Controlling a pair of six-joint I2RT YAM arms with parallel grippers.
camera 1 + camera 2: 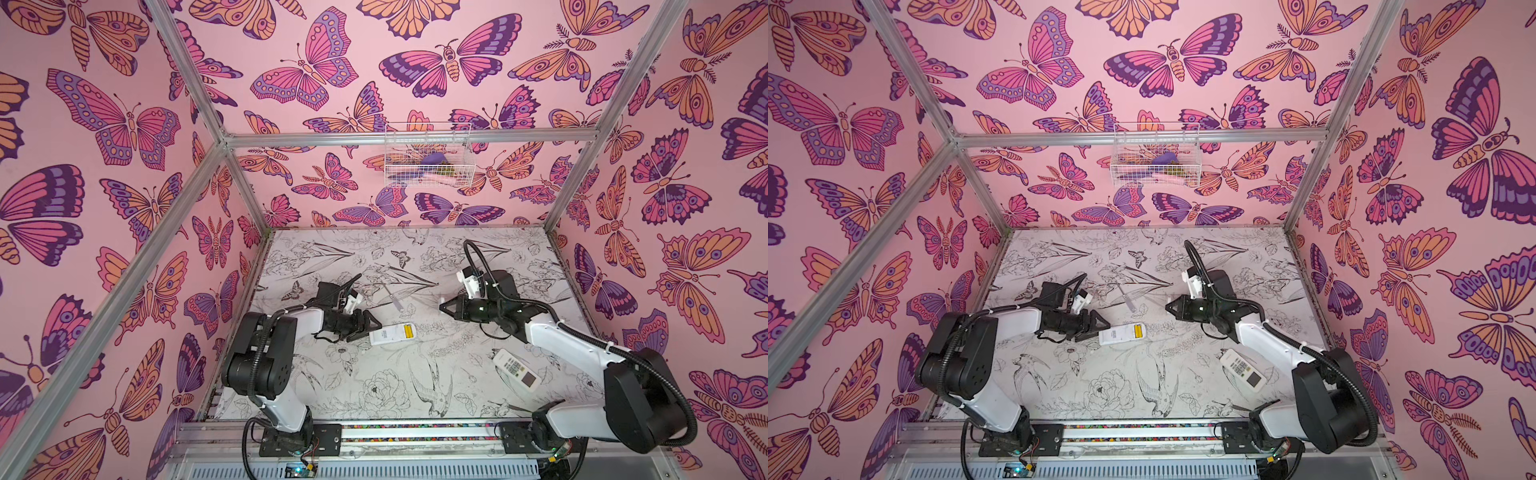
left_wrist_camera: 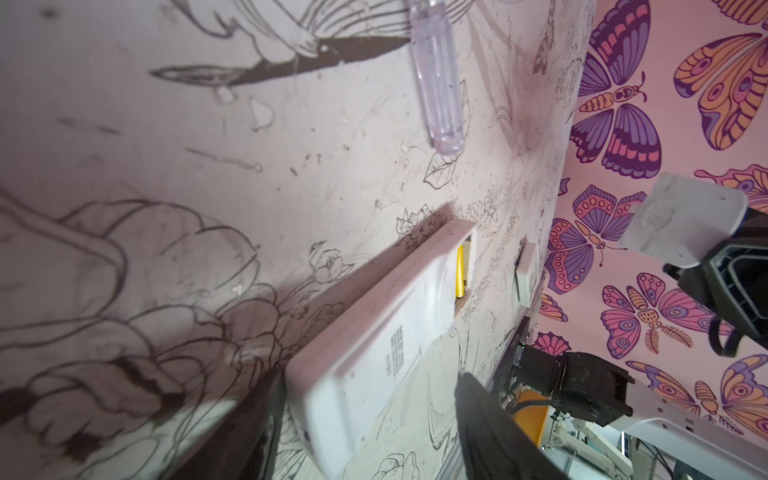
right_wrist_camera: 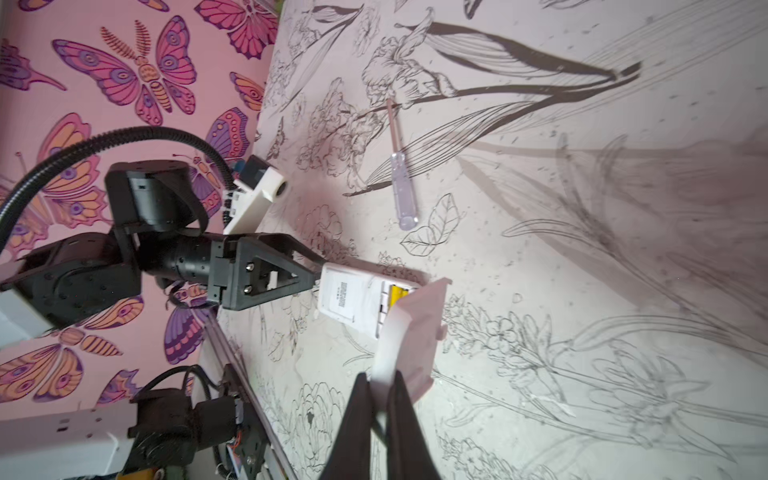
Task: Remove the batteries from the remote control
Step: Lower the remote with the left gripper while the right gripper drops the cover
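Though illegible, printed label (image 3: 340, 294) on upturned remote (image 1: 398, 332)

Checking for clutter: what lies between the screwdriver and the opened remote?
Nothing; only bare mat separates the screwdriver from the remote, clearest in the right wrist view.

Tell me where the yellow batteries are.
In both top views, the bright yellow cylindrical batteries sit inside the open-backed white plastic remote, mid-table, near the clear-handled screwdriver.

The white cover (image 3: 411, 332) in my right tool (image 3: 380, 380) hides part of the yellow batteries (image 3: 398, 296). My left wrist view cuts off the screwdriver (image 2: 438, 83) — handle only.
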